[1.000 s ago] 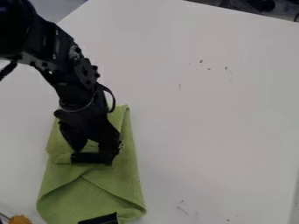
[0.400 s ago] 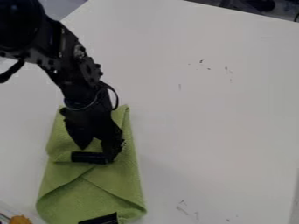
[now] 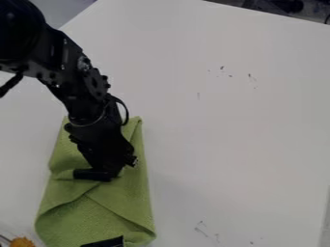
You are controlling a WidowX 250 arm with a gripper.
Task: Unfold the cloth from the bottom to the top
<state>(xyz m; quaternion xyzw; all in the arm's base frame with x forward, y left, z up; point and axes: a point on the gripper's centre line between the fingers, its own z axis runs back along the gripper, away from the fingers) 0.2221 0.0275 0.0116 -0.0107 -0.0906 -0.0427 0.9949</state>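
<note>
The black gripper (image 3: 108, 171) hangs over the middle of the green cloth (image 3: 119, 193) in the left half of the view. Its fingers are together, shut on the cloth's folded layer, though the tips are partly hidden against a dark bar-shaped piece (image 3: 90, 174) at the fold. The cloth lies lengthwise, with overlapping flaps that form slanting creases below the gripper. Another black piece (image 3: 106, 242) sits at the cloth's bottom end.
A white table (image 3: 226, 135) surrounds the cloth, with small dark marks on its surface. At the bottom left corner is an orange object (image 3: 22, 242). Dark items stand beyond the table's top right edge.
The gap between the fingers has gone as the gripper shut. The cloth and its dark pieces have shifted slightly left; the upper arm has moved back left after swinging right.
</note>
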